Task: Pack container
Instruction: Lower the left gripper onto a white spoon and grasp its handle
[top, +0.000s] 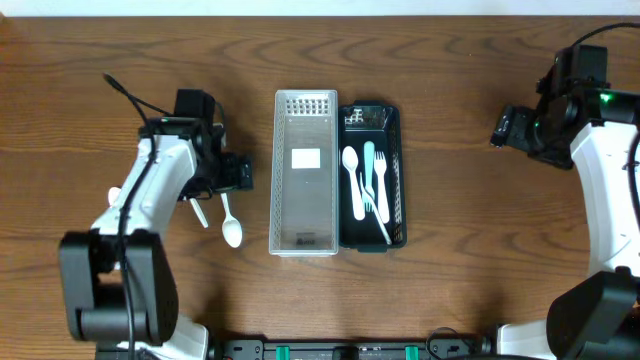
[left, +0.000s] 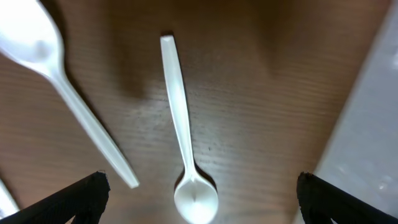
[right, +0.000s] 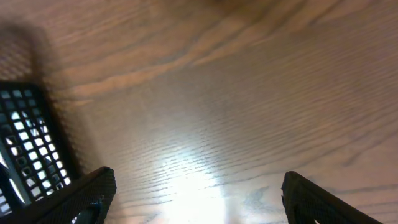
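Observation:
A white plastic spoon (top: 230, 225) lies on the wood table left of the clear container (top: 305, 172). In the left wrist view this spoon (left: 186, 143) lies between the spread fingers of my left gripper (left: 202, 190), bowl nearest the camera, and nothing is held. My left gripper (top: 238, 172) hovers open just above it. The dark container (top: 398, 180) beside the clear one holds a white spoon (top: 354, 180), a teal utensil (top: 369, 165) and a white fork (top: 380, 205). My right gripper (top: 505, 128) is open over bare table at the far right, empty (right: 199, 202).
A second white spoon (left: 68, 99) lies to the left of the first, partly under the left arm (top: 198, 212). The clear container's wall (left: 373, 124) is close on the left gripper's right. The dark container's mesh corner (right: 25, 143) shows at the left of the right wrist view.

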